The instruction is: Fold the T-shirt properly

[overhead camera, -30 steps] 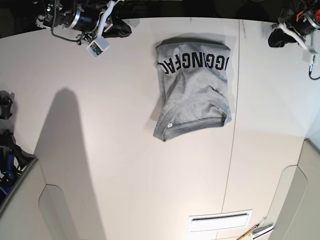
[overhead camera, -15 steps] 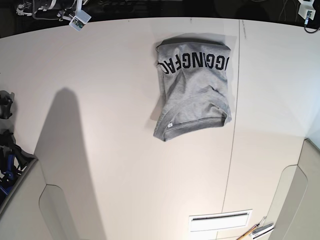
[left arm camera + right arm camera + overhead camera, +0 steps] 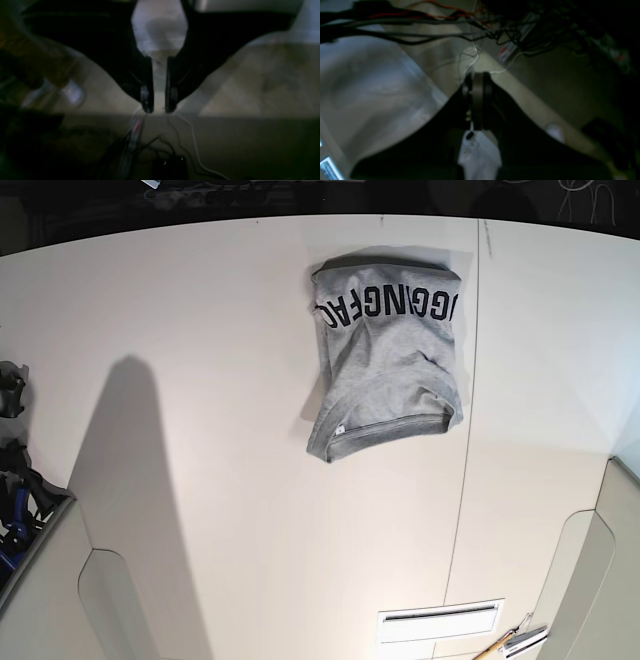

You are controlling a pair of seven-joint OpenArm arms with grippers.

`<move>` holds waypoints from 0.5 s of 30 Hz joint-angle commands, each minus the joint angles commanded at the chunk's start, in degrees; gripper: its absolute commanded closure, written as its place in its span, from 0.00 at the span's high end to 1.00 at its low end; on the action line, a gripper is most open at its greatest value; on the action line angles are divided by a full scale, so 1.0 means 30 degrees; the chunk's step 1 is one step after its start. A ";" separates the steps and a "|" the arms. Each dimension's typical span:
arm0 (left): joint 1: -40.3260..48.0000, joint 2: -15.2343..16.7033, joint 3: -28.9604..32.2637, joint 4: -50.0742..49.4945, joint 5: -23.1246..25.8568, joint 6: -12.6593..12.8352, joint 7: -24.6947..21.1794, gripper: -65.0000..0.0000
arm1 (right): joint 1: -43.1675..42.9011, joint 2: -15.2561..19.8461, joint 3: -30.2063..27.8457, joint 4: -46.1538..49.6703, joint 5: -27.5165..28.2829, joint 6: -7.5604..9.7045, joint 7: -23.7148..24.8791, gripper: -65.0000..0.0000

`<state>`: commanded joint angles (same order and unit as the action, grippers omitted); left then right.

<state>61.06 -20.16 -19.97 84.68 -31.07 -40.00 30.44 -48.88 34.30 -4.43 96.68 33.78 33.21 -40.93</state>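
Observation:
The T-shirt (image 3: 388, 355) lies folded into a compact grey rectangle at the far middle of the white table (image 3: 200, 330). Its black lettering faces up along the far edge and its collar is nearest. Neither arm appears in the base view. In the left wrist view, my left gripper (image 3: 158, 110) is blurred, off the table over a dim floor, with a narrow gap between its dark fingers (image 3: 147, 95) and nothing in it. In the right wrist view, my right gripper (image 3: 477, 77) has its fingers pressed together and empty, beside the table edge. The T-shirt shows in neither wrist view.
Tangled cables (image 3: 495, 32) and a power strip (image 3: 135, 127) lie on the floor beyond the table. Dark equipment (image 3: 12, 480) sits at the table's left edge. A white slotted panel (image 3: 440, 620) and small tools (image 3: 515, 642) are at the near right.
Both arms have pulled back from the table's far corners and left the base view. The T-shirt has not moved.

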 joint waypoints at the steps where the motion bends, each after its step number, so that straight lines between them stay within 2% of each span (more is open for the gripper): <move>1: -0.0080 0.0007 0.0874 -0.0750 0.0583 0.0208 -0.0976 0.14 | 0.0007 0.0000 -0.0044 -0.0612 0.0087 0.0000 0.0000 0.00; 3: -0.0379 0.0007 0.2499 -0.2164 0.1282 0.1265 -0.2208 0.14 | 0.0044 0.0000 -0.0342 -0.1676 0.0393 0.0000 -0.0007 0.00; 5: -0.0954 0.0000 0.3883 -0.3657 0.1450 0.1913 -0.2229 0.14 | 0.0044 0.0000 -0.0976 -0.2484 0.0372 0.0000 -0.0007 0.00; 8: -0.2200 0.0000 0.5719 -0.6149 0.1457 0.1986 -0.2229 0.14 | 0.0168 -0.0007 -0.2375 -0.3526 0.0175 0.0000 0.0000 0.00; 11: -0.3927 0.0007 0.7759 -0.8699 0.1566 0.2030 -0.2200 0.14 | 0.1144 -0.0015 -0.4233 -0.4743 -0.0998 -0.0007 0.0000 0.00; 12: -0.4488 0.0007 0.8495 -0.9551 0.1858 0.2438 -0.1872 0.14 | 0.1588 -0.0015 -0.4896 -0.5209 -0.1275 0.0000 -0.0007 0.00; 15: -0.5865 0.0000 1.0841 -1.1876 0.3031 0.4784 -0.1355 0.14 | 0.3031 -0.0015 -0.6921 -0.6659 -0.2645 -0.0007 -0.0015 0.00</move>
<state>43.46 -20.16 12.56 49.06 -21.98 -25.65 26.37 -39.79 34.26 -25.19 76.71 25.85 33.19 -40.97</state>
